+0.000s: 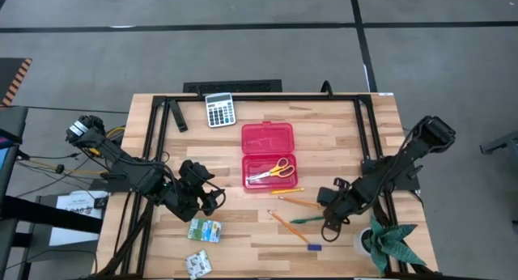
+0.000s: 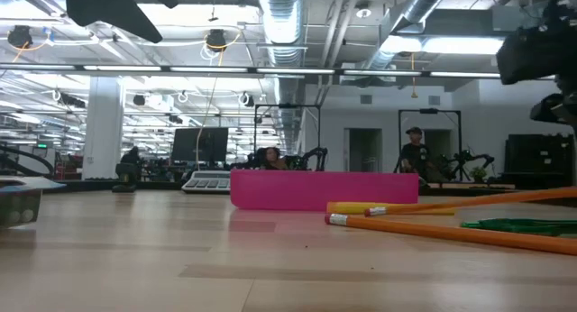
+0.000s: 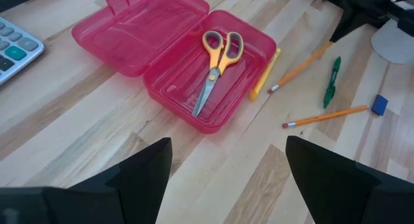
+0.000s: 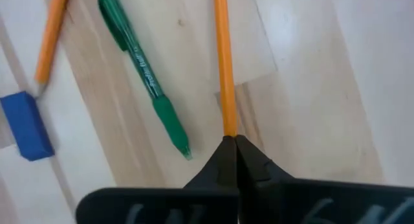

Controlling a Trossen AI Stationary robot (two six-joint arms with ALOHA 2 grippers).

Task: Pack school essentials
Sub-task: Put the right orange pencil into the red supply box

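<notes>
Now right gripper pinching an orange pencil on the table, left gripper hanging wide open near the red case

Open red case seen past the left gripper's spread fingers

The left gripper hovered over the wooden table, fingers wide apart. Yellow-handled scissors lay inside the red case. At its three o'clock lay a yellow marker, two orange pencils, a green pen and a blue piece. A calculator sat at nine o'clock.
</notes>
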